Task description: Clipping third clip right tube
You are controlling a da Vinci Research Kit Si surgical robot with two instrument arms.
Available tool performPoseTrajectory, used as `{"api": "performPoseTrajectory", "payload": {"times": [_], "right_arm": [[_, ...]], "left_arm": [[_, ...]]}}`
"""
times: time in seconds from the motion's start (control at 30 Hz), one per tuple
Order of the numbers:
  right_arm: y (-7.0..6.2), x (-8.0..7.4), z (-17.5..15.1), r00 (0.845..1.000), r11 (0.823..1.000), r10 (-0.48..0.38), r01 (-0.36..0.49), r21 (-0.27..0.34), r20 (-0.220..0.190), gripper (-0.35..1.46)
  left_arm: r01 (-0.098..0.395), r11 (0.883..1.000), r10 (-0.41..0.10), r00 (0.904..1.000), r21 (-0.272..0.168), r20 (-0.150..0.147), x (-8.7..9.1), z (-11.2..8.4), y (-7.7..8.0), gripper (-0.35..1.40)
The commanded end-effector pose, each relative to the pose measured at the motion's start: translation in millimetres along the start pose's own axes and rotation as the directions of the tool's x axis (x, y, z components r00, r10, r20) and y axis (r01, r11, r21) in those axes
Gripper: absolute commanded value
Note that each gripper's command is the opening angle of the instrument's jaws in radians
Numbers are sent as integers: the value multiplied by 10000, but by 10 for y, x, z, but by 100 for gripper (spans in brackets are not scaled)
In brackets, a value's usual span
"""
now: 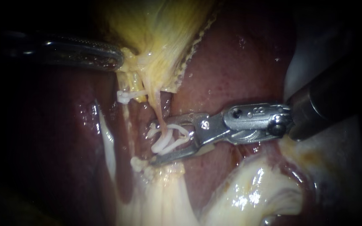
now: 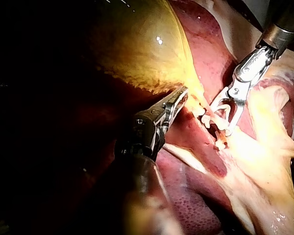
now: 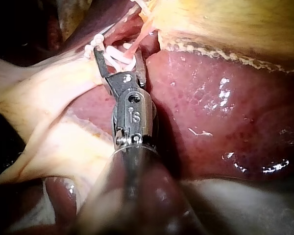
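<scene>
My right instrument [image 1: 155, 142] comes in from the right, its jaws open astride a thin pink tube [image 1: 161, 113] that runs down from the yellow gallbladder [image 1: 160, 29]. White clips [image 1: 168, 140] sit on that tube between the jaws. The right wrist view shows the same: open jaws [image 3: 116, 54] straddling the white clips [image 3: 118, 59]. A further white clip [image 1: 124, 97] sits on a strand to the left. My left instrument [image 1: 120, 58] enters from the left, its jaws shut on the gallbladder's lower edge, as in the left wrist view [image 2: 181, 97].
Dark red liver [image 1: 231, 62] lies behind and to both sides of the tubes. Pale glistening fatty tissue [image 1: 252, 188] fills the lower right, under my right instrument's shaft. Another white clip [image 1: 138, 164] lies just below the lower jaw's tip.
</scene>
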Motion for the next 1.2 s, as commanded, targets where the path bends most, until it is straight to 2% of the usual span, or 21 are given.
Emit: {"api": "performPoseTrajectory", "payload": {"times": [0.03,0.1,0.27,0.43,0.53,0.7,0.83,0.93,1.07,1.2], "right_arm": [[0,1,-1,10000,10000,7,-7,-8,24,47],[1,2,-2,9999,10000,23,-23,18,-127,47],[11,19,-12,9898,9963,835,-805,307,-1156,48],[28,45,-29,9636,9853,1687,-1590,627,-2072,48],[34,52,-34,9485,9782,2056,-1918,799,-2409,48],[36,53,-32,9365,9712,2359,-2177,972,-2594,48],[35,53,-32,9154,9566,2833,-2487,1516,-2861,48],[34,54,-32,8941,9387,3288,-2741,2089,-3042,48],[27,57,-32,8591,9029,4004,-3104,2975,-3189,47],[22,61,-30,8469,8883,4225,-3162,3331,-3229,46]], "left_arm": [[-3,10000,3,10000,1,0,0,0,0,-35],[-4,10000,4,10000,1,-1,0,0,0,-35],[-5,10000,5,10000,4,-1,0,0,1,-35],[-4,10000,4,10000,4,-1,0,1,1,-35],[-4,10000,4,10000,5,-1,0,0,1,-35],[-4,10000,4,10000,5,-1,0,1,1,-35],[-4,10000,4,10000,5,-1,0,1,1,-35],[-4,10000,4,10000,5,-1,0,0,1,-35],[-5,10000,5,10000,6,-1,0,0,1,-35],[-5,10000,5,10000,6,-1,0,0,1,-35]]}}
